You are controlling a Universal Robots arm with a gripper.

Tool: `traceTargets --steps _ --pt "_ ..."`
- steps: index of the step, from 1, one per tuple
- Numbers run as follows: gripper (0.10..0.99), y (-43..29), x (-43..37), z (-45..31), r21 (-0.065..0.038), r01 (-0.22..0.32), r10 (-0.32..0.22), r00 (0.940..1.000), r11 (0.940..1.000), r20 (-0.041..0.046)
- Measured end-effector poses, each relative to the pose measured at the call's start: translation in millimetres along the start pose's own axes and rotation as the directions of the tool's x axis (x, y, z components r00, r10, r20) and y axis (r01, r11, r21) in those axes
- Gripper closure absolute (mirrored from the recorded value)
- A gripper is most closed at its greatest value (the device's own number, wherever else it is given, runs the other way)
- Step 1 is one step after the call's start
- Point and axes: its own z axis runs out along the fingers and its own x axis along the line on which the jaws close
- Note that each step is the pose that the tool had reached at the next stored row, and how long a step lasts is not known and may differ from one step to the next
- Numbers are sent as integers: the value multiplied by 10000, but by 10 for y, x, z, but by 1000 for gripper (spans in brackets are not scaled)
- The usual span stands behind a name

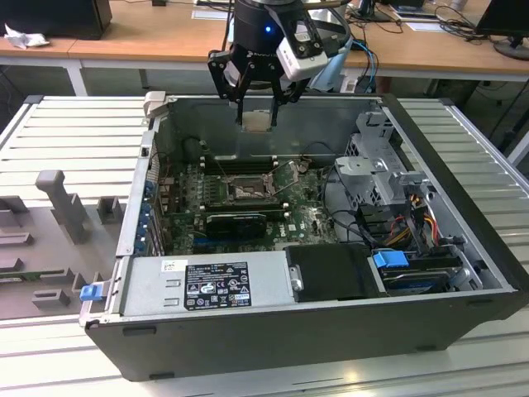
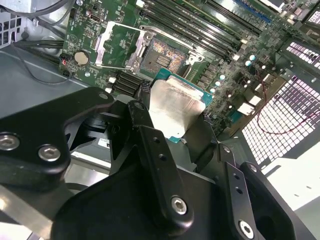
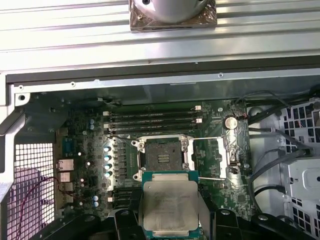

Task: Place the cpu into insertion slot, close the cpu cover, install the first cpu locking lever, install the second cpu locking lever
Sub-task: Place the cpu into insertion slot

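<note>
I hang over an open computer case (image 1: 331, 331) that lies on its side on a ribbed grey metal table (image 1: 74, 132), with wooden desks (image 1: 149, 45) behind it. My pincer (image 1: 258, 116) is pinching the chip (image 1: 258, 121) by two opposite edges. It holds the chip in the air above the green board, closer to the case's far wall in the exterior view than to the socket (image 1: 245, 191). The chip is a thin, flat square with a dull silvery face and a green rim around it. The socket sits bare, dark in the middle with a metal frame. The cover plate (image 3: 220, 157) lies swung open just beside it.
</note>
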Motion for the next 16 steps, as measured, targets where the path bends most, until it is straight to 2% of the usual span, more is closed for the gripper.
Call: traceTargets --steps 16 --pt "557 0 0 0 -4 -175 175 9998 9998 16"
